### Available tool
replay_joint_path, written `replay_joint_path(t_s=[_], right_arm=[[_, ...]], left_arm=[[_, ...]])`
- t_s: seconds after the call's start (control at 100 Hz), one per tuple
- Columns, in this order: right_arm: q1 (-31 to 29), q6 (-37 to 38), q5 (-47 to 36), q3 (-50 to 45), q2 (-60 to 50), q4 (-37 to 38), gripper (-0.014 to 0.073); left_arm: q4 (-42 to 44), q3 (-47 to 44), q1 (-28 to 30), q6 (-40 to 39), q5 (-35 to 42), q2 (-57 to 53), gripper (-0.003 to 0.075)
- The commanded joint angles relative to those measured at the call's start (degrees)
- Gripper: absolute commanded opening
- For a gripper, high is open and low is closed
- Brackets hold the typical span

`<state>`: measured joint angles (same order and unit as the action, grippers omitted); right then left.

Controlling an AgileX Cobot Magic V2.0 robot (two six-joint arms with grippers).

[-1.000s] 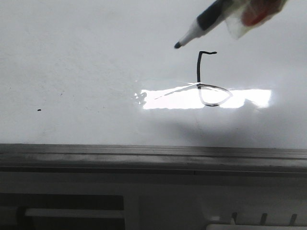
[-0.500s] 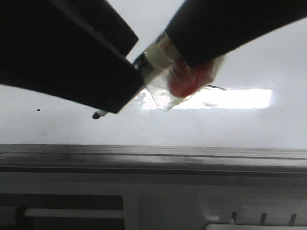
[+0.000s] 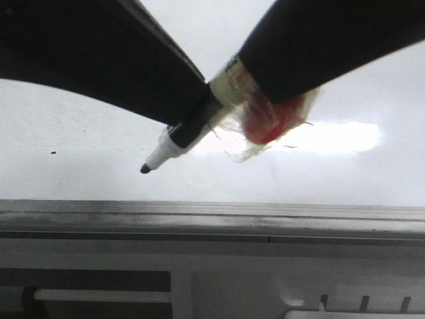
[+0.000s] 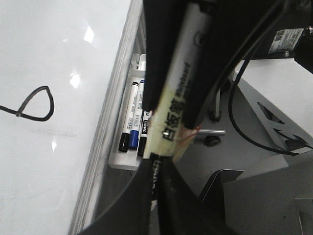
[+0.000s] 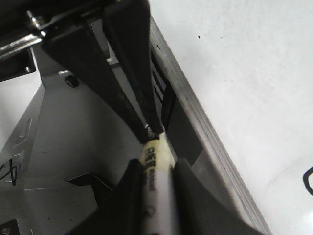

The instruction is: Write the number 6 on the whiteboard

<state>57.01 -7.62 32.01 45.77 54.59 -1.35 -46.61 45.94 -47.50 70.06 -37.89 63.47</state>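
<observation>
The number 6 (image 4: 33,104) shows as a thin black loop on the whiteboard (image 4: 54,58) in the left wrist view; in the front view the two arms cover nearly all of it, leaving only faint strokes near the bright glare on the right of the board. In front of that spot a marker (image 3: 178,139) slants down to the left, its dark tip free of the board's surface and close above the grey frame (image 3: 212,216) at the near edge. Both pincers are clenched on the marker: the right pincer (image 5: 155,183) grips its pale labelled barrel, and the left pincer (image 4: 168,105) clamps the same barrel from the other end. Clear tape and something red (image 3: 269,119) wrap the barrel. Beside the frame, spare markers (image 4: 134,117) lie in a tray (image 4: 122,161).
</observation>
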Motion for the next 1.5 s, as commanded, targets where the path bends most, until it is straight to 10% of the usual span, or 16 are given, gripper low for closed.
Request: replay_joint_path(t_s=[0.0,0.19,0.37,0.46,0.68,0.9,1.15,1.39,1.49], right_arm=[[0.07,0.01,-5.27,1.83,-0.28,-0.33,-0.005],[0.07,0.01,-6.24,1.83,-0.28,-0.68,-0.005],[0.07,0.01,-7.14,1.83,-0.28,-0.68,-0.005],[0.07,0.01,-7.51,1.83,-0.28,-0.81,-0.005],[0.21,0.01,-7.81,1.83,-0.28,-1.31,-0.005],[0.21,0.01,-7.05,1.83,-0.28,-1.65,-0.0054],[0.21,0.01,-6.94,1.83,-0.28,-2.41,-0.0045],[0.01,0.01,-4.55,2.12,-1.91,-1.94,0.0402],[-0.63,0.43,-0.94,2.67,-5.06,-1.37,0.0457]], left_arm=[[-2.7,1.99,-0.38,-0.03,1.87,-0.73,-0.0019],[-2.83,1.99,-0.38,-0.03,1.87,-0.73,0.0012],[-2.83,1.99,-0.38,-0.03,2.97,-0.73,0.0412],[-2.83,1.99,-0.38,-0.03,4.05,-0.37,0.0489],[-2.91,1.99,-0.38,-0.03,4.28,1.45,0.0384],[-3.22,1.99,-0.38,-0.03,4.94,1.61,-0.0017],[-3.22,1.99,-0.38,0.16,4.94,1.61,-0.0019],[-5.13,1.99,-0.38,-0.73,2.86,1.61,-0.0019],[-5.13,1.99,-0.38,-3.32,2.73,1.39,-0.0019]])
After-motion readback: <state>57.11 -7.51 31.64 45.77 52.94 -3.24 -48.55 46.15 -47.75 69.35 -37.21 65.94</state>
